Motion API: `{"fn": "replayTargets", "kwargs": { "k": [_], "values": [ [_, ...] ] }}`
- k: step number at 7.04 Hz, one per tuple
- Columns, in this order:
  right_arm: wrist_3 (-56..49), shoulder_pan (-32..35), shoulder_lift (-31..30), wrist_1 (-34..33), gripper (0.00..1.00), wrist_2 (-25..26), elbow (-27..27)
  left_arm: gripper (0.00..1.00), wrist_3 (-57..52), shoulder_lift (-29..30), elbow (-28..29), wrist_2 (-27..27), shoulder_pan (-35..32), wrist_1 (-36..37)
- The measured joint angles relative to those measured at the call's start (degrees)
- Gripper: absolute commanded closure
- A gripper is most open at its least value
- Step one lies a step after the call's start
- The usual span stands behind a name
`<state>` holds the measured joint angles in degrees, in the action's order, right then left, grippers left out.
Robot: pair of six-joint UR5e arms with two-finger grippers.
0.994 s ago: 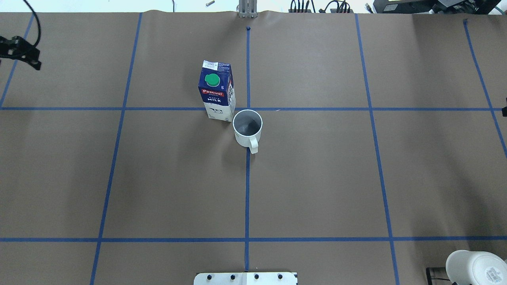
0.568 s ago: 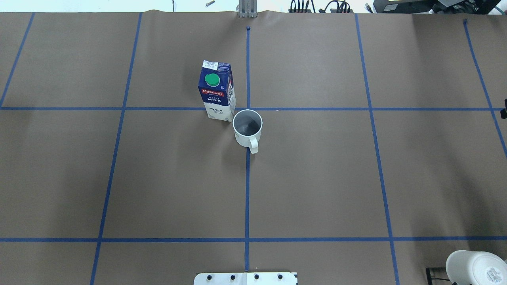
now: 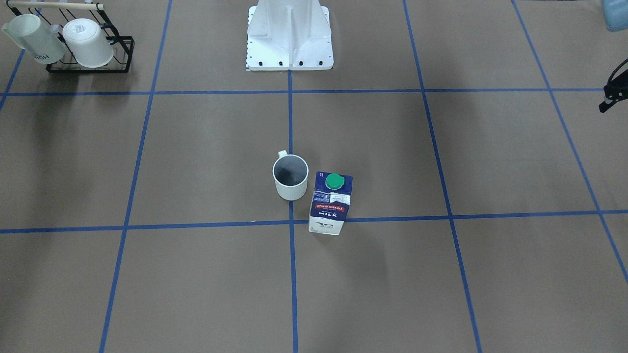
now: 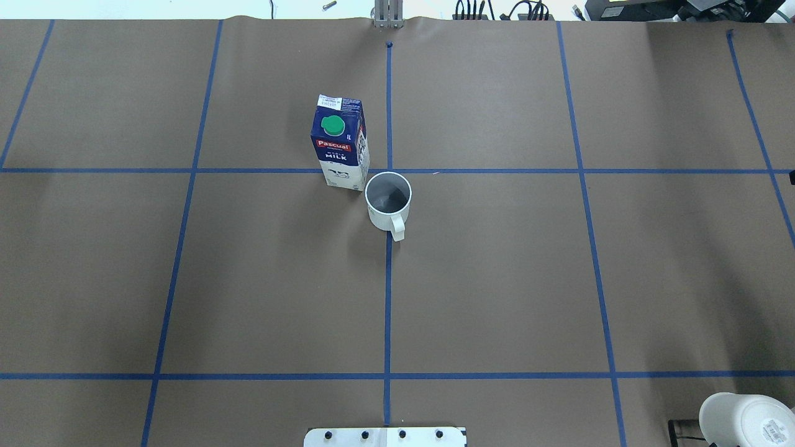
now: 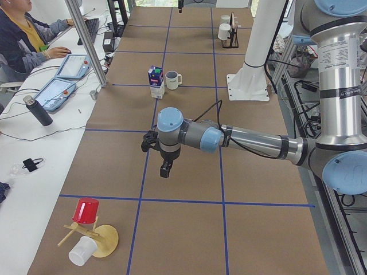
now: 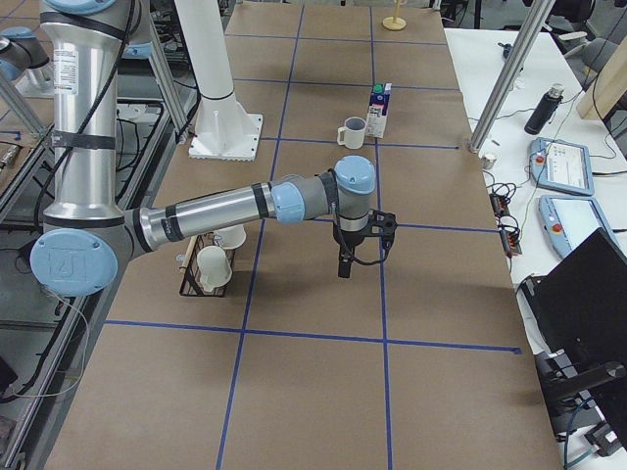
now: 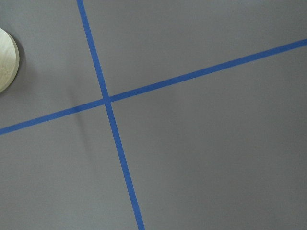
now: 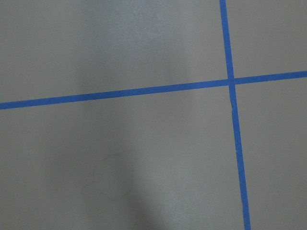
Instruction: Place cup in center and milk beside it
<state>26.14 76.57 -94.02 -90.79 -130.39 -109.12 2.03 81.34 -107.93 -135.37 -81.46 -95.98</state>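
Note:
The plain white cup (image 4: pixel 388 198) stands upright on the vertical blue line of the center (image 4: pixel 387 279), just under the horizontal tape line, handle toward the robot. The milk (image 4: pixel 340 144) carton stands upright right beside it, straddling that horizontal line; both also show in the front view, cup (image 3: pixel 290 177) and milk (image 3: pixel 329 203). My left gripper (image 5: pixel 164 171) hangs far from them toward the table's left end. My right gripper (image 6: pixel 344 269) hangs far off toward the right end. Both are open. Both wrist views show tape and paper, the left one also the edge of a round wooden base.
A black rack (image 3: pixel 117 54) with two white mugs stands near the robot's right side; one mug (image 4: pixel 745 419) shows in the overhead view. A wooden stand (image 5: pixel 92 235) with a red cup is at the left end. The white base plate (image 4: pixel 385 436) is at the near edge.
My left gripper has moved out of the overhead view past its left edge. The right gripper's tip has almost left the right edge. Cup and milk have not moved.

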Motion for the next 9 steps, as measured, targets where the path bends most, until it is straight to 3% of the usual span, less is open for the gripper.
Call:
{"fn": "replayTargets", "kwargs": {
  "k": [4, 6, 9],
  "values": [
    [-0.1, 0.1, 0.4, 0.0, 0.00, -0.6, 0.7, 0.02, 4.7, 0.1, -2.0, -2.8, -1.9, -0.3],
    [-0.7, 0.9, 0.3, -0.1, 0.00, -1.5, 1.0, 0.02, 9.1, 0.0, -2.9, -0.7, -2.1, -0.1],
    [-1.7, 1.7, 0.3, 0.0, 0.00, -2.2, 1.0, 0.02, 6.5, -0.6, -1.5, 5.0, -2.0, 0.3]
  ]
}}
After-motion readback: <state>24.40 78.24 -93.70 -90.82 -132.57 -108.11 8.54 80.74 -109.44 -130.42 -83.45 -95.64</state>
